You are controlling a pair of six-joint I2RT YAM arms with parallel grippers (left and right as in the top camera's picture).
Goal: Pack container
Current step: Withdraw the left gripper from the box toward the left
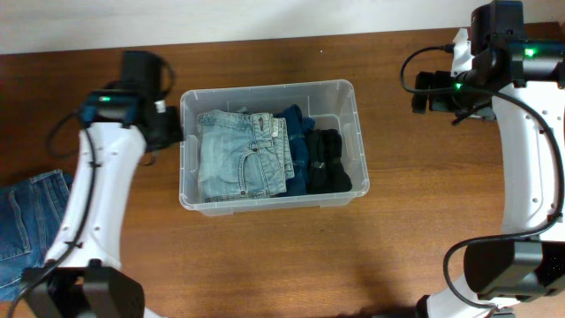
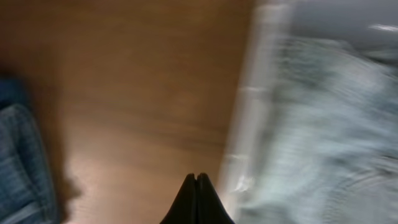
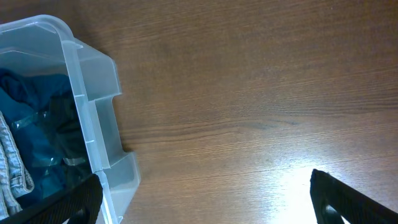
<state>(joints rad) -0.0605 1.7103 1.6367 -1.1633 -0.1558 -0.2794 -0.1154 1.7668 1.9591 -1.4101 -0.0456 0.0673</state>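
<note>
On the wooden table (image 1: 265, 265), the clear container (image 1: 268, 88) sits centred, holding folded pale jeans (image 1: 240, 155), a dark blue garment (image 1: 298, 150) and black cloth (image 1: 328, 163). More jeans (image 1: 26, 221) lie at the table's left edge. The left claw (image 2: 196, 177) is closed and empty beside the container; the right claw (image 3: 205, 177) is wide open and empty.

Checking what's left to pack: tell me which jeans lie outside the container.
The mid-blue jeans on the table at far left; the light-wash jeans lie folded inside the clear container.
</note>
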